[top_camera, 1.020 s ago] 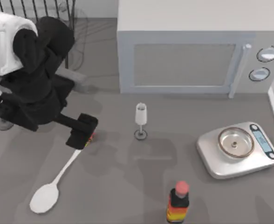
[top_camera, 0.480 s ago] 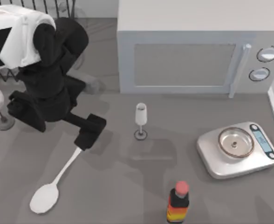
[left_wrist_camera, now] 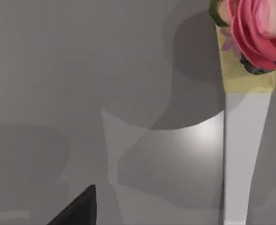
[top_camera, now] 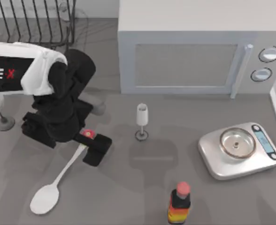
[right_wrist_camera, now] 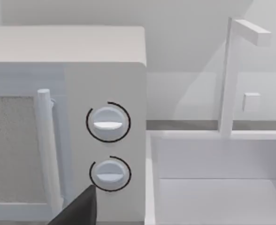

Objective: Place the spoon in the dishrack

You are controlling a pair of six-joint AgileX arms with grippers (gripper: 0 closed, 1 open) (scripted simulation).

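While flat on the table, long white spoon (top_camera: 53, 187) (red-yellow knob), left hand (top_camera: 95, 149) over handle, grip unclear.

L pincer (top_camera: 96, 150) slid right past spoon (top_camera: 58, 180) knob.

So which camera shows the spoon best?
The top view: the whole spoon lies on the table, its knob end beside the left end effector. The left wrist view shows just its handle and red flower-like knob. The right wrist view faces the microwave.

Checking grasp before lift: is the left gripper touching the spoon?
Cannot tell. In the top view the left gripper sits over the spoon handle near its red knob, hiding any contact. The left wrist view shows the handle beside one dark fingertip, well apart.
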